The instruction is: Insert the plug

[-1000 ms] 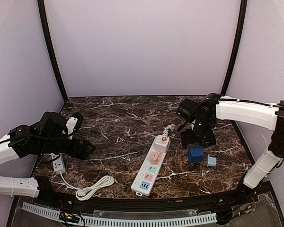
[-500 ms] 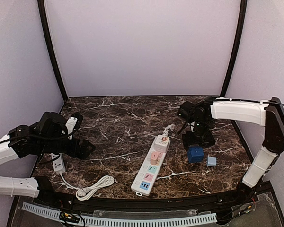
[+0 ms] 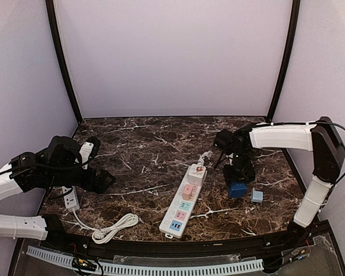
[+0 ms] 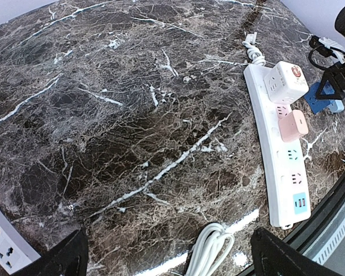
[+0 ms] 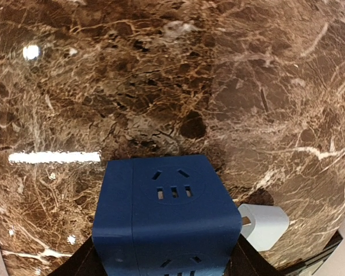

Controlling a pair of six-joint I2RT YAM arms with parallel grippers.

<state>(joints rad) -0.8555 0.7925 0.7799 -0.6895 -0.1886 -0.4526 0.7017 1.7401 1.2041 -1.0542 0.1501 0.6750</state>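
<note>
A dark blue cube plug sits on the marble at the right, its socket face up. My right gripper stands over it, and in the right wrist view its dark fingers press against both lower sides of the cube. The white power strip lies diagonally in the middle, carrying a white cube adapter and a pink plug. My left gripper hangs open far to the left, fingers wide apart with nothing between them.
A small light blue plug lies just right of the blue cube. A second white power strip and its coiled white cable lie at the front left. Black frame posts and purple walls bound the table.
My right gripper has moved down and slightly left onto the blue cube plug, and its fingers have closed in on its sides. The left arm has not moved.
</note>
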